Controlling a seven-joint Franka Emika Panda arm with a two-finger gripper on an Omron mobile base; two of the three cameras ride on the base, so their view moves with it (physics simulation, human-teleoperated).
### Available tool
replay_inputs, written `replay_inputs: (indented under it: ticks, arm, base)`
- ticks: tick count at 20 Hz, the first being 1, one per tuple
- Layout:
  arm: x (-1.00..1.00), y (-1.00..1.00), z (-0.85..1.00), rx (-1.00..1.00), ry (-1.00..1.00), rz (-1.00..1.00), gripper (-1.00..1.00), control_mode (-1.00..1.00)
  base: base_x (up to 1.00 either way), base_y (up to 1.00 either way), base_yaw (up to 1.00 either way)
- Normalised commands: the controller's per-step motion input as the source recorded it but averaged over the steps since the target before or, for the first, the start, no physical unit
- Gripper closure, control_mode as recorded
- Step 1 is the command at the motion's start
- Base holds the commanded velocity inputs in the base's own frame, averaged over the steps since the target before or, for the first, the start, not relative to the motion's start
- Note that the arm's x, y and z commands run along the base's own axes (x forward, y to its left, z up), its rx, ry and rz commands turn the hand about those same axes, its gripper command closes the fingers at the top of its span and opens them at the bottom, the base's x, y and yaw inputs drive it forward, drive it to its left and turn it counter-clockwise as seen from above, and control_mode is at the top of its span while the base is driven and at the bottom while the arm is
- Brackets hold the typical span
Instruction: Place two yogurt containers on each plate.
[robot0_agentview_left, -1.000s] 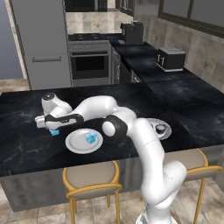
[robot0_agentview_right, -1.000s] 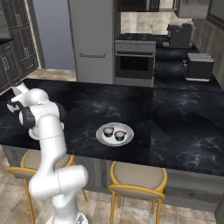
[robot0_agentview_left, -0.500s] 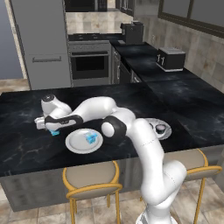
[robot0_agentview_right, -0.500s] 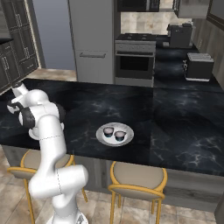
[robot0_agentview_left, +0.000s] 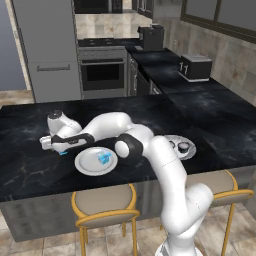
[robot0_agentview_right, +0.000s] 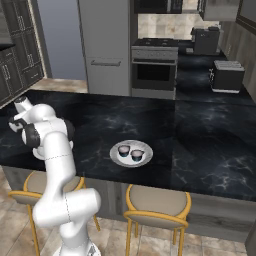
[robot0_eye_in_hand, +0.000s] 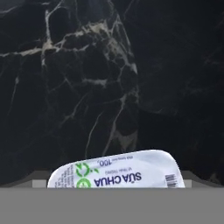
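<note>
Jaws released and spread wide, we have the gripper (robot0_agentview_left: 56, 148) low over the black marble surface (robot0_agentview_left: 210, 120), closing in on the second light blue yogurt container (robot0_eye_in_hand: 117, 171). In the hand view its white printed lid sits at six o'clock, hard against the bottom edge, so we judge the cup is right under the hand and nothing is grasped yet. In the left base view a sliver of blue shows beneath the hand, just off the nine o'clock rim of the near plate (robot0_agentview_left: 84, 165), where the other light blue container (robot0_agentview_left: 103, 157) already rests. The far plate (robot0_agentview_right: 120, 157) carries both dark round containers (robot0_agentview_right: 130, 152), so that one looks done. To do this well, we'd centre the cup between the jaws before clamping, come straight down so neither tip clips the lid, grip the flat sides squarely, then lift clear of the raised rim before the short carry across. We'd set it down beside the cup already there, not on it. Now the trouble spots: the fingertips only just show in the hand view, the cup's lower half is cut off, and from the right base view the arm's own links hide the hand, the cup and the near plate. How high the tips sit above the surface we cannot tell.
</note>
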Motion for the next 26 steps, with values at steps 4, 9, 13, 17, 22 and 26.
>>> replay_inputs:
  ticks: [4, 9, 13, 17, 22, 26]
  arm:
    - [0.09, 0.00, -0.08, 0.00, 0.00, 0.00, -1.00, -1.00]
    - [0.04, 0.00, -0.01, 0.00, 0.00, 0.00, -1.00, -1.00]
    - [0.00, 0.00, 0.00, 0.00, 0.01, 0.00, 1.00, -1.00]
    - [0.00, 0.00, 0.00, 0.01, 0.02, 0.00, 1.00, -1.00]
    - [-0.16, -0.09, 0.08, 0.05, 0.00, 0.06, 1.00, -1.00]
    - [-0.56, -0.46, 0.40, 0.04, 0.00, 0.03, 1.00, -1.00]
  base:
    - [0.00, 0.00, 0.00]
    - [0.00, 0.00, 0.00]
    - [0.00, 0.00, 0.00]
    - [0.00, 0.00, 0.00]
    - [0.00, 0.00, 0.00]
    - [0.00, 0.00, 0.00]
